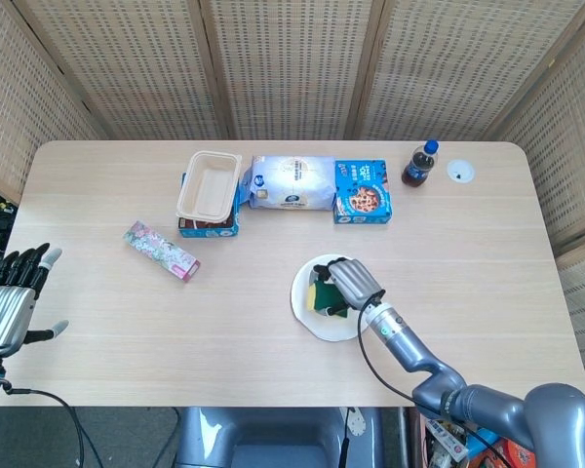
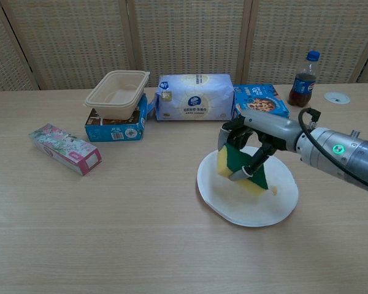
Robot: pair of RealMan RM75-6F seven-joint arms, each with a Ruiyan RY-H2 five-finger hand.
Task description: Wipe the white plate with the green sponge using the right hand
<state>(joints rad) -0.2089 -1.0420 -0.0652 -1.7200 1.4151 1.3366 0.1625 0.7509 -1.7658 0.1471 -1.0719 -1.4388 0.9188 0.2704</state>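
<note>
The white plate [image 1: 312, 317] [image 2: 251, 211] lies on the table right of centre. My right hand [image 1: 348, 280] [image 2: 248, 136] holds the green and yellow sponge [image 1: 324, 298] [image 2: 239, 165] over the plate's left half, the sponge tilted with its lower edge at the plate's surface. A small crumb [image 2: 273, 190] sits on the plate's right side. My left hand [image 1: 10, 297] hangs off the table's left edge, fingers spread, holding nothing; the chest view does not show it.
Along the back stand a beige tray [image 2: 115, 93] on a blue box [image 2: 115, 130], a tissue pack [image 2: 193, 97], a blue cookie box [image 2: 260, 107] and a cola bottle [image 2: 303, 79]. A pink floral box [image 2: 65, 149] lies at the left.
</note>
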